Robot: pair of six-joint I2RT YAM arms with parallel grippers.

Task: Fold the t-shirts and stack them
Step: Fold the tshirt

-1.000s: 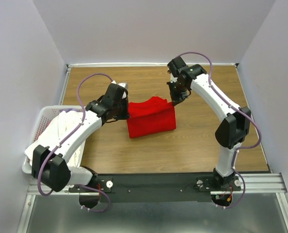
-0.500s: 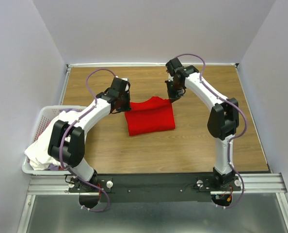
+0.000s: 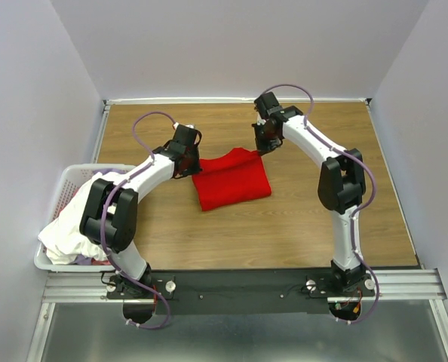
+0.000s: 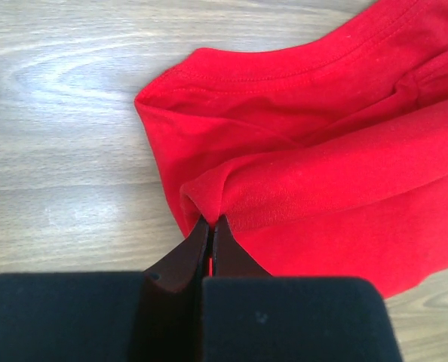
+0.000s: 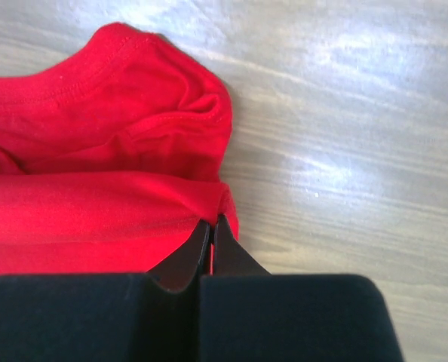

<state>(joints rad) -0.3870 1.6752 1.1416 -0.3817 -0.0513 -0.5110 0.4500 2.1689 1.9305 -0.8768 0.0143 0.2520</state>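
Observation:
A bright red t-shirt (image 3: pixel 231 181) lies folded on the wooden table near its middle. My left gripper (image 3: pixel 191 167) is shut on the shirt's far left corner; the left wrist view shows the jaws (image 4: pixel 210 223) pinching a fold of red cloth (image 4: pixel 314 166). My right gripper (image 3: pixel 260 148) is shut on the far right corner; the right wrist view shows the jaws (image 5: pixel 211 222) pinching the red cloth (image 5: pixel 96 204). White t-shirts (image 3: pixel 77 226) are heaped in the basket at the left.
A white plastic laundry basket (image 3: pixel 65 178) stands at the table's left edge. Bare wooden table (image 3: pixel 307 219) lies to the right and in front of the red shirt. White walls close in the back and sides.
Both grippers have moved towards the back of the table with the shirt's corners, and the red shirt has shifted slightly left and back with them.

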